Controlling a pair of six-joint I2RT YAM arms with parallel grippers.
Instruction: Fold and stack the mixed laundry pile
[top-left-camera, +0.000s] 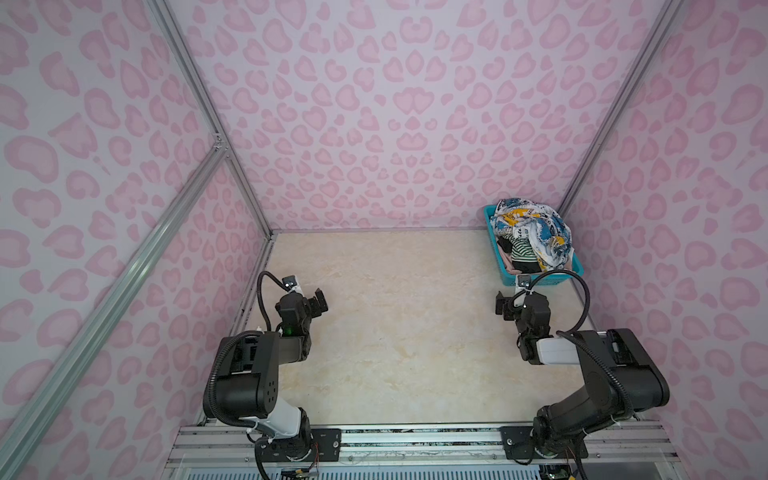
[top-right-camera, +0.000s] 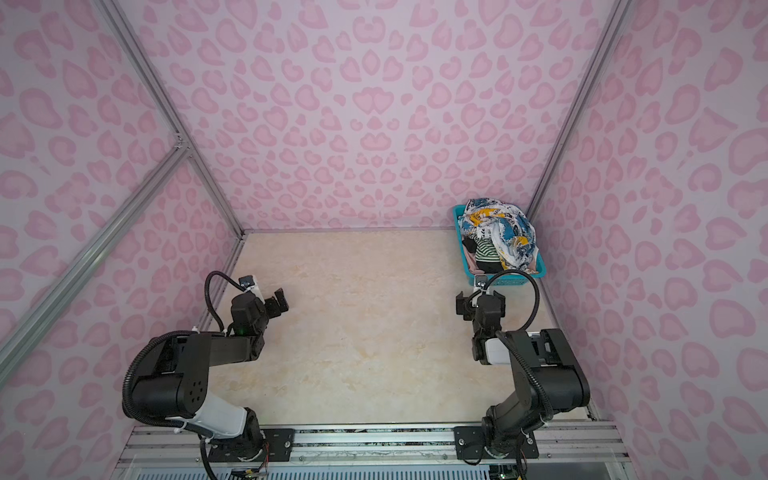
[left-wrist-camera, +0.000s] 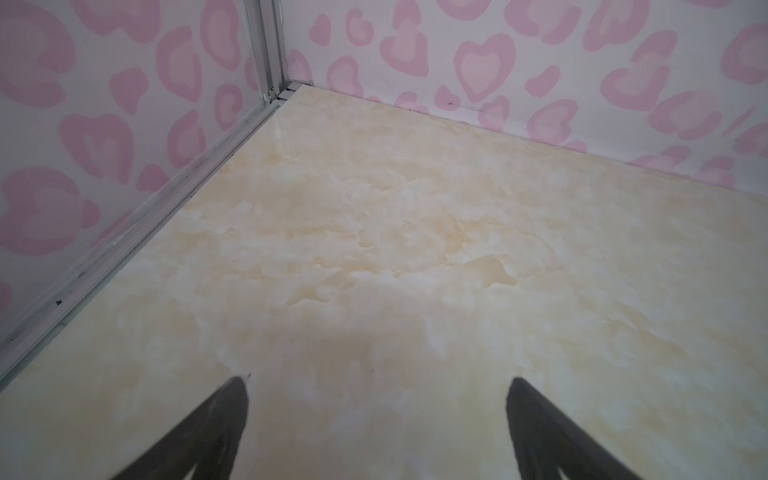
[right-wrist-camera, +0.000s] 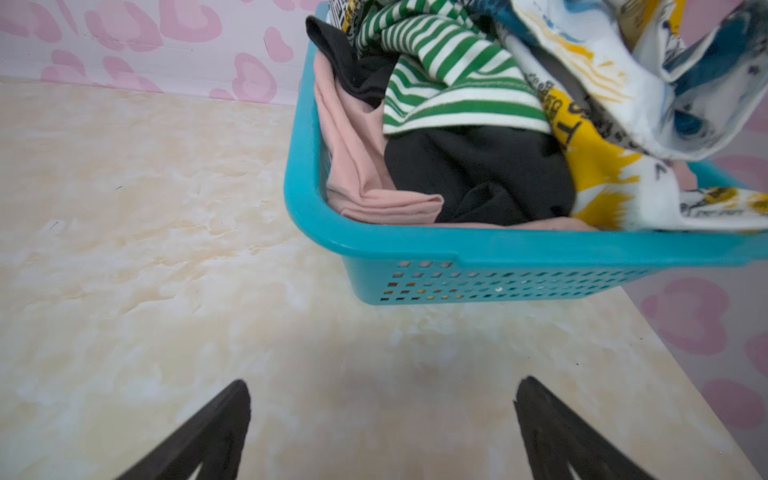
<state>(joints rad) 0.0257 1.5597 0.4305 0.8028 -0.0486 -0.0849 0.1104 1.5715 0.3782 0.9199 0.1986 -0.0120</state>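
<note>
The mixed laundry pile is heaped in a teal mesh basket at the table's back right corner. In the right wrist view a green-and-white striped top lies over a black garment. A pale pink one sits against the basket rim, and a white one with blue and yellow splashes tops the heap. My right gripper hovers open and empty just in front of the basket. My left gripper is open and empty over bare table at the left.
The cream marbled tabletop is enclosed by pink heart-patterned walls with aluminium frame posts at the corners. Both arm bases sit on a metal rail along the front edge. The left wrist view faces the table's back left corner.
</note>
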